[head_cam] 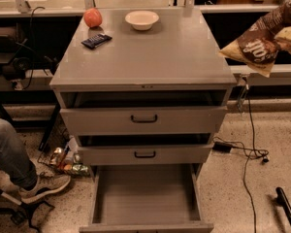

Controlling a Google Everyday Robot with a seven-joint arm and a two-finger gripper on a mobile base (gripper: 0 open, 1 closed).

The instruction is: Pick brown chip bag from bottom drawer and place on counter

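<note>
The brown chip bag (252, 45) hangs in the air just off the counter's right edge, a little above counter height, with its tan end pointing left. My gripper (285, 36) comes in from the right edge of the camera view and is shut on the bag's right end. The counter (150, 57) is the grey top of the cabinet. The bottom drawer (144, 193) is pulled wide open, and its flat grey inside holds nothing.
On the counter's far left are a red apple (92, 17) and a small dark candy bar (96, 41), and at its back middle is a white bowl. The two upper drawers stand slightly ajar. A person's leg and shoe (36, 186) are at the lower left. Cables (247, 152) trail on the floor at the right.
</note>
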